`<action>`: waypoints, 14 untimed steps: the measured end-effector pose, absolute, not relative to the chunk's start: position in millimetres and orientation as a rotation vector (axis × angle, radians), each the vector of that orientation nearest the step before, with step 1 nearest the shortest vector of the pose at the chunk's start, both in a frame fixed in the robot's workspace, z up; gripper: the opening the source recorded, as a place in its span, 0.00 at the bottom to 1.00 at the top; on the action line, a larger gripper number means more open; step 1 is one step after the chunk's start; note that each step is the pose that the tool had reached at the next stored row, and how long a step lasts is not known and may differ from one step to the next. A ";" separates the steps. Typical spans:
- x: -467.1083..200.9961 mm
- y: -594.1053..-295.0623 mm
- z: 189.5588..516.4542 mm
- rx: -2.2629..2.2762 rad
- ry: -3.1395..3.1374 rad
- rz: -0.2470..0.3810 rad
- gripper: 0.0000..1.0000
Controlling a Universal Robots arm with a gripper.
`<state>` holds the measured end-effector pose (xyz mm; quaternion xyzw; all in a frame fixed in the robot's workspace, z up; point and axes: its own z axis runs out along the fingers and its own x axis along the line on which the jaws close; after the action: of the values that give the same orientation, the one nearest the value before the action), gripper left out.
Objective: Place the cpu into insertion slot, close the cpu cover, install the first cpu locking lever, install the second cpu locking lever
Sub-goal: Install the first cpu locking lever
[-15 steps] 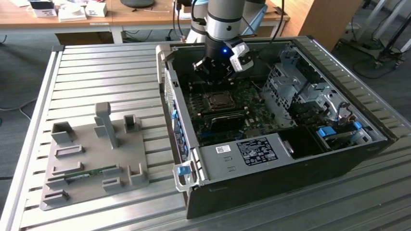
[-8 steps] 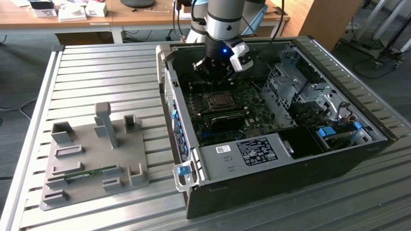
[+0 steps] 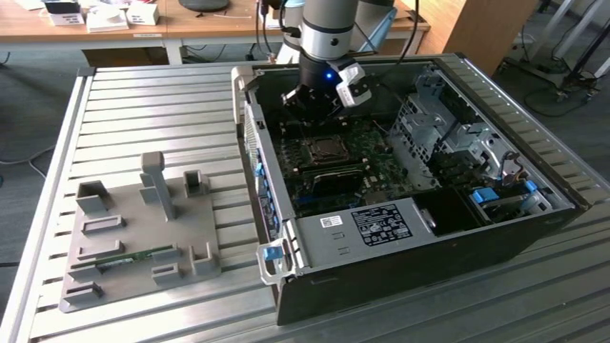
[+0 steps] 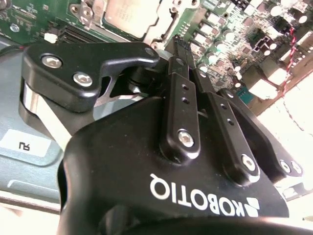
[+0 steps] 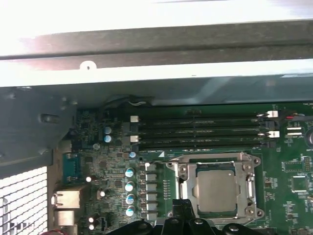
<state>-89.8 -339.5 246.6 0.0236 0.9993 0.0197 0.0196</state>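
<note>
Tool: gripper [image 3: 307, 100] low over green board [image 5: 293, 161]; closed, holding nothing.
Part: cpu [image 5: 216, 190] seated clear of the board's edges, cpu cover [image 5: 215, 159] flat.
Risk: a skewed descent could knock capacitors [image 5: 129, 192] beside the cover.

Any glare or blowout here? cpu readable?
First wrist view: computer case rim blown white, cpu evenly lit, no glare. Second wrist view: motherboard fine, area beyond its edge washed out. Exterior view: even lighting, case interior shadowed under the arm.

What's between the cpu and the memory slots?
In the first wrist view: the frame edge of the cpu cover and a bare strip of green board, between the cpu and the memory slots.
</note>
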 end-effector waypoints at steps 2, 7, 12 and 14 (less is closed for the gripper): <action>-92.9 -339.5 246.6 0.073 3.101 0.061 0.11; -97.2 -339.5 246.4 0.073 3.101 0.061 0.11; -97.4 -339.5 246.4 0.073 3.101 0.061 0.11; -97.4 -339.5 246.4 0.073 3.101 0.061 0.11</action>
<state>-97.4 -339.5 246.4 0.0236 0.9993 0.0197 0.0196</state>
